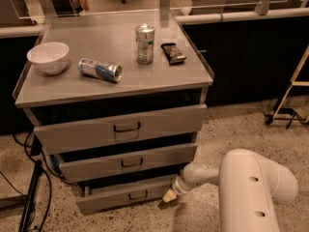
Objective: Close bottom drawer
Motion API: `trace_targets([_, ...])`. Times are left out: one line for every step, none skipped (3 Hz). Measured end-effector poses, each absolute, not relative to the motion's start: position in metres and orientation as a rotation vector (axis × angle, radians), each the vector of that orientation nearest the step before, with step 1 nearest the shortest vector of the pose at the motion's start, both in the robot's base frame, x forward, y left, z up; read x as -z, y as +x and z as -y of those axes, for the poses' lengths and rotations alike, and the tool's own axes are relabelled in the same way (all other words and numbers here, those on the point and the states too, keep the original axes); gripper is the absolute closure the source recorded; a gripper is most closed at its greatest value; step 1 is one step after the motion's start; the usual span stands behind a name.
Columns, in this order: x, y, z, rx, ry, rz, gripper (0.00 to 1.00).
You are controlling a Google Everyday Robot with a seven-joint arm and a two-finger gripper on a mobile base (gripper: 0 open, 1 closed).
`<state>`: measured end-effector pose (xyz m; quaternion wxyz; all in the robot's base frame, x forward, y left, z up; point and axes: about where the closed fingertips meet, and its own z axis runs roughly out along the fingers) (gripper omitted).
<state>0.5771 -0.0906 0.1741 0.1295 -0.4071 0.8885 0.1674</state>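
The bottom drawer (126, 195) is the lowest of three grey drawers in the metal cabinet. Its slim front with a small dark handle (138, 195) stands out a little from the cabinet, with a dark gap above it. My gripper (169, 195) is low at the drawer front's right end, on the end of my white arm (251, 187), and seems to touch the front. The middle drawer (126, 162) and top drawer (123, 127) above also stand slightly out.
On the cabinet top (159, 79) stand a white bowl (48, 57), a lying can (100, 70), an upright can (145, 43) and a dark packet (173, 52). Cables (29, 197) lie on the floor at left. A stand's foot (285, 115) is at right.
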Motion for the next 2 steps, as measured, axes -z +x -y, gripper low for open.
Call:
trace_targets([-0.1740, 0.5771, 0.0906, -0.487, -1.183, -2.582, 0.00])
trace_targets([-0.1740, 0.5771, 0.0905, -0.487, -1.183, -2.583, 0.00])
